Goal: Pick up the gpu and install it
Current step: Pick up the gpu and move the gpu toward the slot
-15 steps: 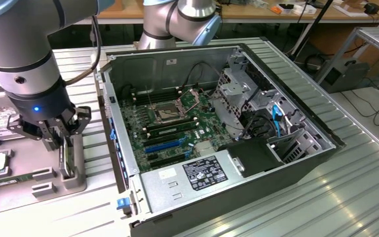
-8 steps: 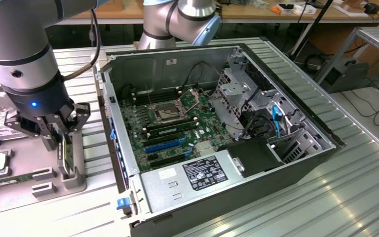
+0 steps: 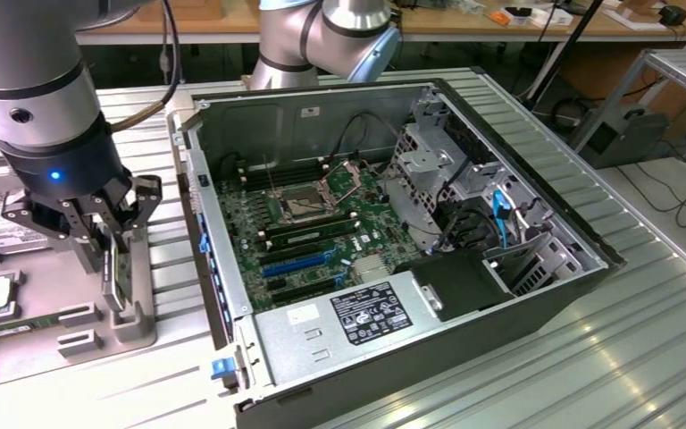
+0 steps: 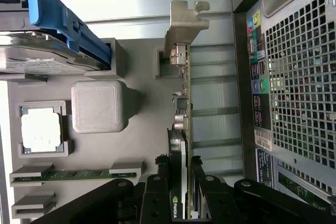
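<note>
Wrist view: pincer [image 4: 180,182] astride gpu [image 4: 179,140]; grip tight or slack, cannot tell.
Location: on edge in grey holder [image 4: 142,119], toward worktop [image 3: 629,357] edge at the exterior view's left, beside case [image 3: 236,116].
Progress: not yet lifted, not installed.

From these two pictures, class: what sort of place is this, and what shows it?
Probably a robotics lab for PC assembly: a robot arm, an open computer case on a metal table, a tray of parts, and benches behind.
</note>
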`<state>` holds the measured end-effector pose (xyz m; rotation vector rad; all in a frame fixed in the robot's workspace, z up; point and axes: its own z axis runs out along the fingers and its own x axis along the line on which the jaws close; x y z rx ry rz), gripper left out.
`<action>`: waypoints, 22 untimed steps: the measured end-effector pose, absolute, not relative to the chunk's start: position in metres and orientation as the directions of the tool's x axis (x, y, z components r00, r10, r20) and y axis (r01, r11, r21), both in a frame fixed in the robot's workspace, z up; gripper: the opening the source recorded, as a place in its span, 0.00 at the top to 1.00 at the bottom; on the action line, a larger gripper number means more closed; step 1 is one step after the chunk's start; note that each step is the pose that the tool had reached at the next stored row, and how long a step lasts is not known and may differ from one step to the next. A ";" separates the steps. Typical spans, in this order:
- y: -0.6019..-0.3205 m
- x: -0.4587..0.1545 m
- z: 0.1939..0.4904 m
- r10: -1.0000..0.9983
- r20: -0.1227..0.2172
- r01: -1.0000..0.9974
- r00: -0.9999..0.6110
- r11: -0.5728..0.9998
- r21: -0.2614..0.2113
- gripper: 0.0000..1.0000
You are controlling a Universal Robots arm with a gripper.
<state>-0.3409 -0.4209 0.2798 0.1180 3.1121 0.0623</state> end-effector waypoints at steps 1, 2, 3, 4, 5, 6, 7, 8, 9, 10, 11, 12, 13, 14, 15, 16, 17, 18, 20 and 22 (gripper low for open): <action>-0.421 -0.341 0.283 0.076 -0.025 0.075 -0.997 0.996 0.041 0.73; -0.421 -0.341 0.284 0.076 -0.025 0.075 -0.997 0.996 0.041 0.73; -0.421 -0.341 0.286 0.076 -0.025 0.075 -0.997 0.996 0.041 0.73; -0.421 -0.341 0.287 0.076 -0.025 0.075 -0.997 0.996 0.041 0.73; -0.421 -0.341 0.288 0.076 -0.025 0.075 -0.997 0.996 0.041 0.73; -0.421 -0.341 0.290 0.076 -0.025 0.075 -0.997 0.996 0.041 0.73; -0.421 -0.341 0.291 0.076 -0.025 0.075 -0.997 0.996 0.041 0.73; -0.421 -0.341 0.294 0.076 -0.025 0.075 -0.997 0.996 0.041 0.73; -0.421 -0.341 0.296 0.076 -0.025 0.075 -0.997 0.996 0.041 0.73; -0.421 -0.341 0.298 0.076 -0.025 0.075 -0.997 0.996 0.041 0.73; -0.421 -0.341 0.301 0.076 -0.025 0.075 -0.997 0.996 0.041 0.73; -0.421 -0.341 0.304 0.076 -0.025 0.075 -0.997 0.996 0.041 0.73; -0.421 -0.341 0.307 0.076 -0.025 0.075 -0.997 0.996 0.041 0.73; -0.421 -0.341 0.309 0.076 -0.025 0.075 -0.997 0.996 0.041 0.73; -0.421 -0.341 0.310 0.076 -0.025 0.075 -0.997 0.996 0.041 0.73; -0.421 -0.341 0.313 0.076 -0.025 0.075 -0.997 0.996 0.041 0.73; -0.421 -0.341 0.314 0.076 -0.025 0.075 -0.997 0.996 0.041 0.73; -0.421 -0.341 0.315 0.076 -0.025 0.075 -0.997 0.996 0.041 0.73; -0.421 -0.341 0.320 0.076 -0.025 0.075 -0.997 0.996 0.041 0.73; -0.421 -0.341 0.322 0.076 -0.025 0.075 -0.997 0.996 0.041 0.73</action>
